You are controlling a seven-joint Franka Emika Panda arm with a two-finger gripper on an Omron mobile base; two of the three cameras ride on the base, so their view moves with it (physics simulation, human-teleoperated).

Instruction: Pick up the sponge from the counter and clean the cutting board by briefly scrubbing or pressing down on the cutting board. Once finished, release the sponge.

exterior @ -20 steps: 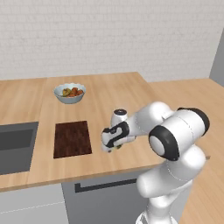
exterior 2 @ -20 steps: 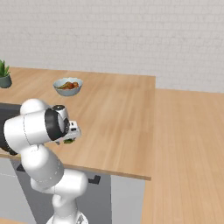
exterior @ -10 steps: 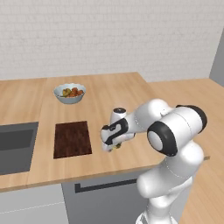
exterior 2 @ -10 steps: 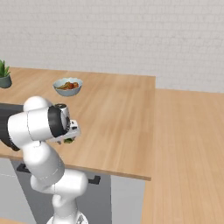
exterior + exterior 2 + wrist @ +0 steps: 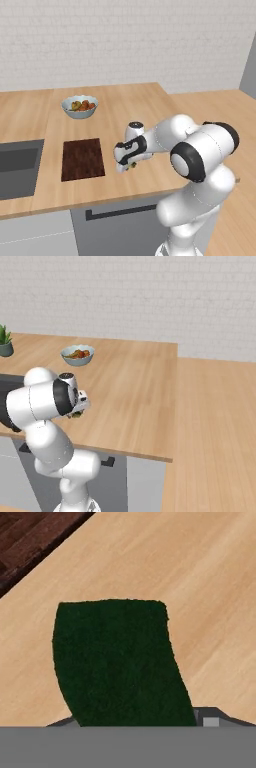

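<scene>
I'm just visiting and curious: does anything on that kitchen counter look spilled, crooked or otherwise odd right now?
Nothing stands out. The cutting board lies flat and square on the counter, the fruit bowl stands upright behind it, and the sponge is held green side up in the gripper, beside the board. No spill or damage shows.

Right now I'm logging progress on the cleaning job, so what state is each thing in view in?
sponge: green side up, held just off the counter, between the gripper's fingers.
cutting board: flat on the counter, bare, left of the sponge.
gripper: closed on the sponge.
fruit bowl: upright, filled.
counter: holds the cutting board and fruit bowl.
</scene>
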